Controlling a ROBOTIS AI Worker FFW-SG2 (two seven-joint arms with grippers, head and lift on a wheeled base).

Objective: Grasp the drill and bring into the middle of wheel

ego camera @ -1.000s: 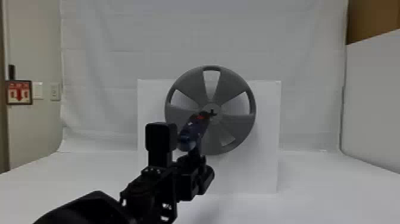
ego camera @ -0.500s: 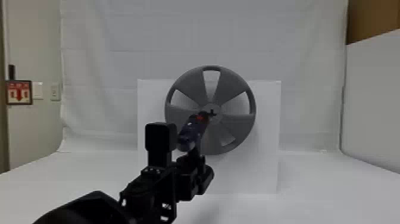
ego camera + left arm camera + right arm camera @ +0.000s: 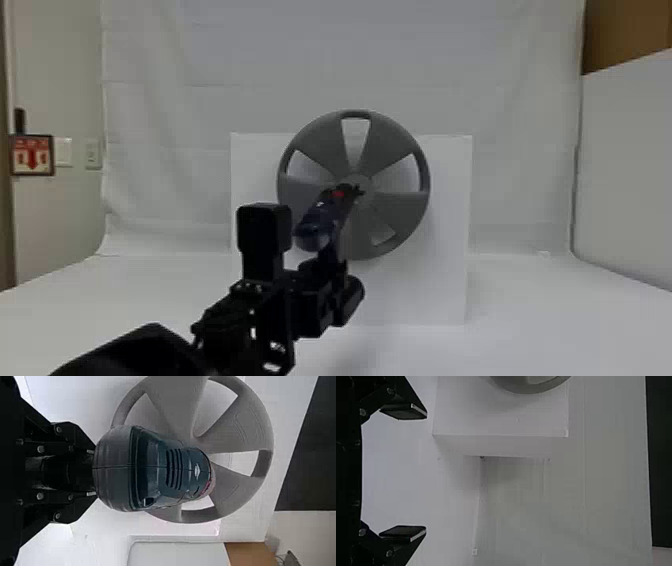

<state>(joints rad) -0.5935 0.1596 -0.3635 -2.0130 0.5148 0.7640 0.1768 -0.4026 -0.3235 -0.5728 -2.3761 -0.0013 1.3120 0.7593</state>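
Left claw (image 3: 326, 270) clenched on the drill (image 3: 320, 220) by its handle. Drill nose directed at the hub of the grey wheel (image 3: 405, 207); tip overlaps the hub in head view, contact cannot be determined. Wheel upright against the white box (image 3: 445, 285), which stands on the desk (image 3: 550, 310). Right claw (image 3: 425, 472) released, fingers well apart.

Left wall: framed sign (image 3: 32, 155) (red arrow, pointing down) | beside it: switch plate (image 3: 63, 152), apparently | back: white sheet (image 3: 320, 55)
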